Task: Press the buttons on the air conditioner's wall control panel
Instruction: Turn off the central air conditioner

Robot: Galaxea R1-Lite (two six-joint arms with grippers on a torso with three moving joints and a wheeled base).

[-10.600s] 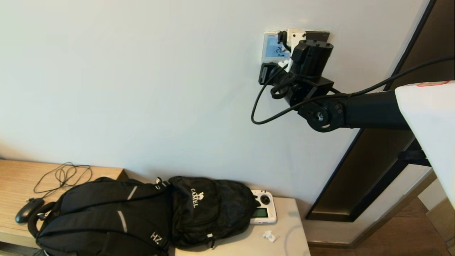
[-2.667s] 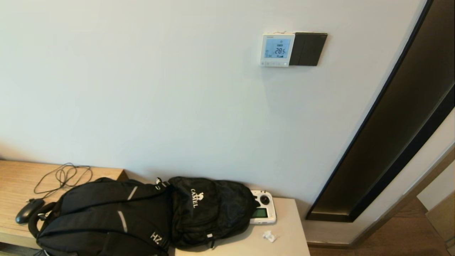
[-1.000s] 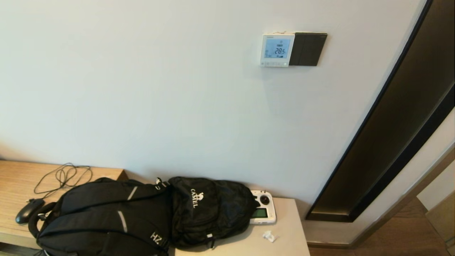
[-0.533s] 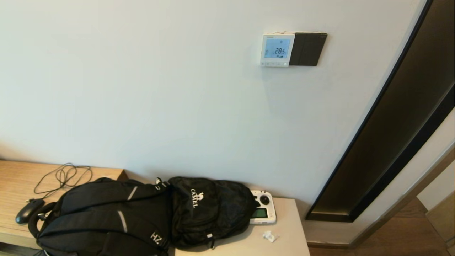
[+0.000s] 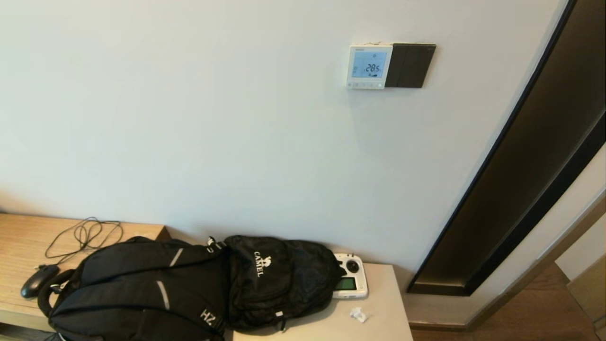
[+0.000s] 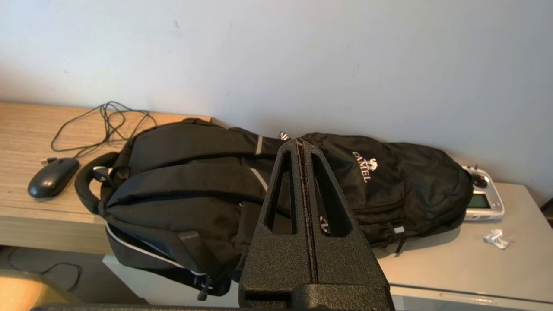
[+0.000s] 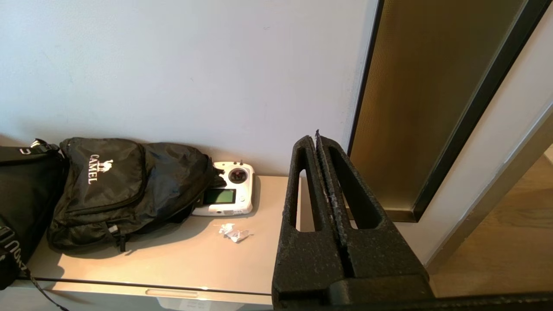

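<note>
The white wall control panel hangs high on the wall, its blue screen reading 28.5. The row of tiny buttons runs along its lower edge. No arm shows in the head view. My left gripper is shut and empty, held low in front of the black backpack. My right gripper is shut and empty, held low near the cabinet's right end. The panel does not show in either wrist view.
A black glossy panel adjoins the white one. Below, a black backpack lies on the cabinet, beside a white handheld controller, a paper scrap, a mouse and a cable. A dark door frame stands right.
About ten seconds ago the right arm reached up with its gripper at the white panel. It has since dropped out of the head view. Nothing has moved in the last seconds.
</note>
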